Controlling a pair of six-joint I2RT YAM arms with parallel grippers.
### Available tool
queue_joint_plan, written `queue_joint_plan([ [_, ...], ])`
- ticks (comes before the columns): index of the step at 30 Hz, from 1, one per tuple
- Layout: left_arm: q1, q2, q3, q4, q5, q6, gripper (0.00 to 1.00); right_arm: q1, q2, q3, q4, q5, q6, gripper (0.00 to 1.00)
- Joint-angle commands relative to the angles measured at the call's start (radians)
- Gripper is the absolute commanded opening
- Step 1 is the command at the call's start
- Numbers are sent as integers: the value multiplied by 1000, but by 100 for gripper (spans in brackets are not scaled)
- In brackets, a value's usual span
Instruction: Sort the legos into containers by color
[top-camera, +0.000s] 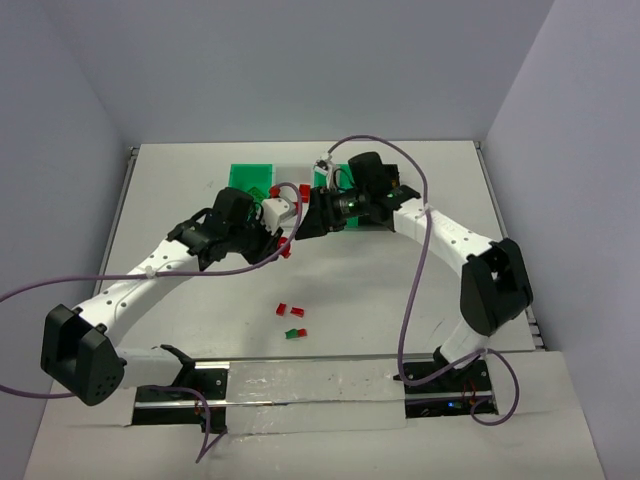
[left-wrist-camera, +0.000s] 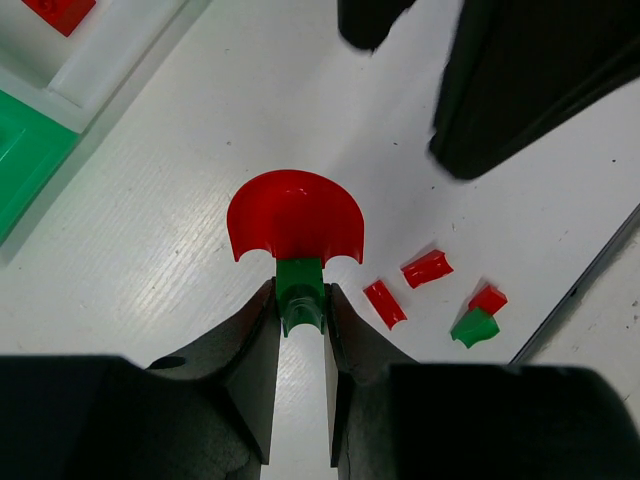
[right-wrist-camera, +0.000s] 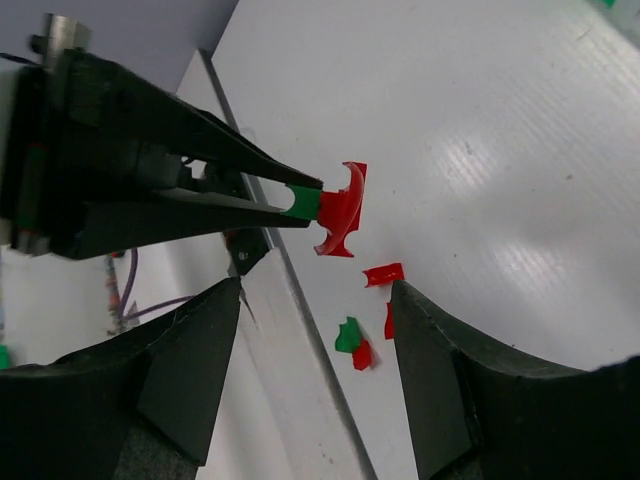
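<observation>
My left gripper (left-wrist-camera: 300, 305) is shut on the green half (left-wrist-camera: 299, 280) of a stacked lego whose red half (left-wrist-camera: 294, 218) sticks out in front, held above the table. In the top view this gripper (top-camera: 281, 244) is mid-table, and my right gripper (top-camera: 303, 224) faces it closely. In the right wrist view the right gripper (right-wrist-camera: 315, 290) is open and empty, a short way from the held green-and-red lego (right-wrist-camera: 332, 208). Two loose red legos (top-camera: 282, 310) (top-camera: 297, 313) and a red-and-green stack (top-camera: 295, 333) lie on the table.
At the back stand a green bin (top-camera: 250, 178), a white bin (top-camera: 287, 172) holding red legos (top-camera: 304, 190), and a second green bin (top-camera: 322, 180) partly hidden by the right arm. A black bin shows too. The table's edge rail (right-wrist-camera: 300, 340) runs near the loose legos.
</observation>
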Motion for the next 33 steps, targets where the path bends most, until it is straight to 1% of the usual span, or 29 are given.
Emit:
queue_joint_plan([
  [1,-9,-13,49,43,-5,12,0,27,72,50,40,-57,71,65],
  [5,-13,-13,49,41,-7,16,0,34,112,72,49,-62,94,61],
  [9,-22,-9,50,41,-11,22,0,48,142,115,39,-59,98,56],
  [11,-26,-5,52,43,-15,24,0,55,155,137,29,-56,92,55],
  [22,-38,10,65,45,-23,25,0,83,196,149,1,-46,66,48],
  [26,-39,12,70,43,-26,29,0,86,207,159,-21,-37,54,42],
  [29,-42,13,75,44,-29,29,0,87,212,160,-32,-36,47,41],
  [30,-41,14,75,44,-30,29,0,88,212,159,-34,-37,45,39],
  [31,-41,15,75,45,-31,29,0,89,211,157,-33,-38,43,33],
  [33,-41,15,76,46,-34,30,0,89,210,156,-31,-38,42,25],
])
